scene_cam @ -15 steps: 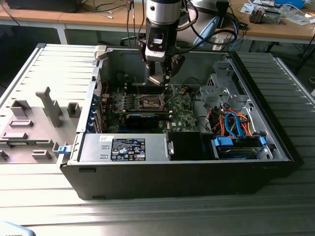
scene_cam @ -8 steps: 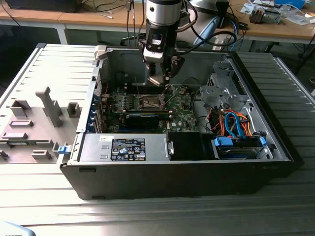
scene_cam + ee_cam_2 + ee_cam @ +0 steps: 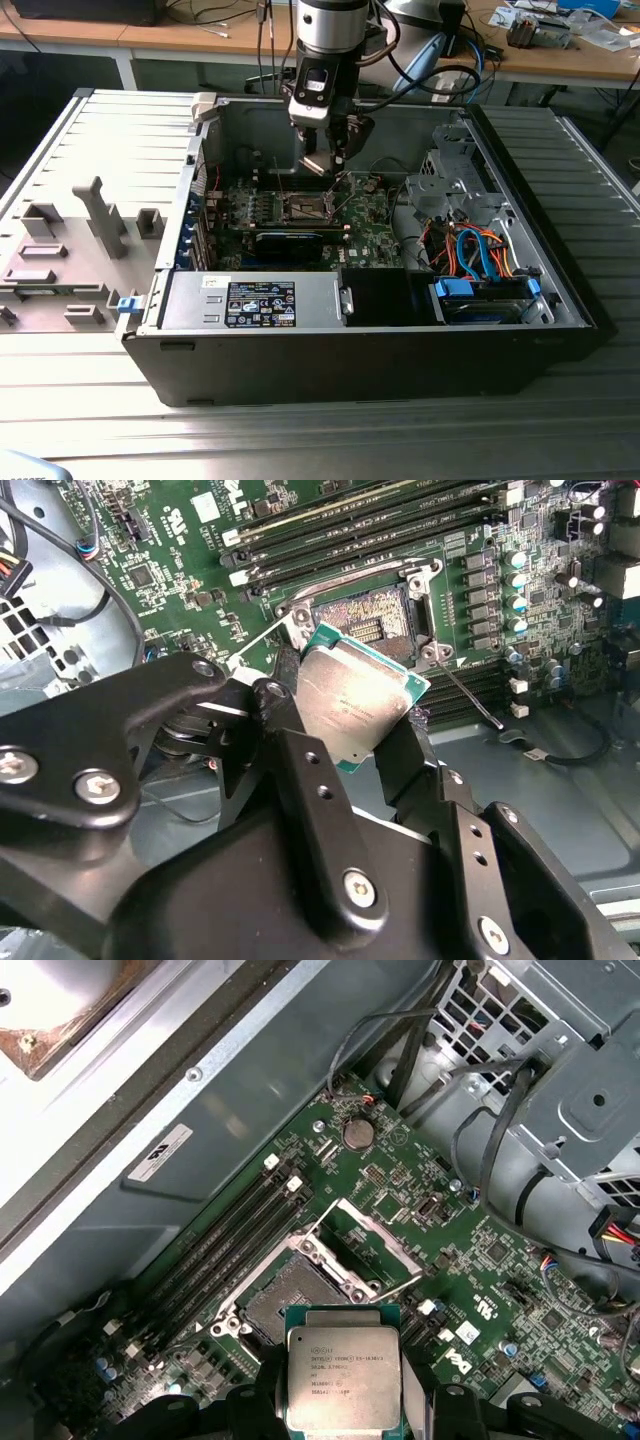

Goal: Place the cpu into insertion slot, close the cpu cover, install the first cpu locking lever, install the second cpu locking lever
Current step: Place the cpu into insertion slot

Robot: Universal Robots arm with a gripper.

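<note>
In the second wrist view the claw (image 3: pixel 347 722) covers one corner of the cpu (image 3: pixel 362 680). In the first wrist view the cpu hides part of the slot (image 3: pixel 288 1295).

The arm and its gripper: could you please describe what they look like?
The arm has a silvery-grey cylindrical wrist section with a dark band, and black cables loop beside it. The gripper is matte black, built of angular linkage bars joined by silver socket-head screws. Its fingers are flat black bars with small holes.
</note>
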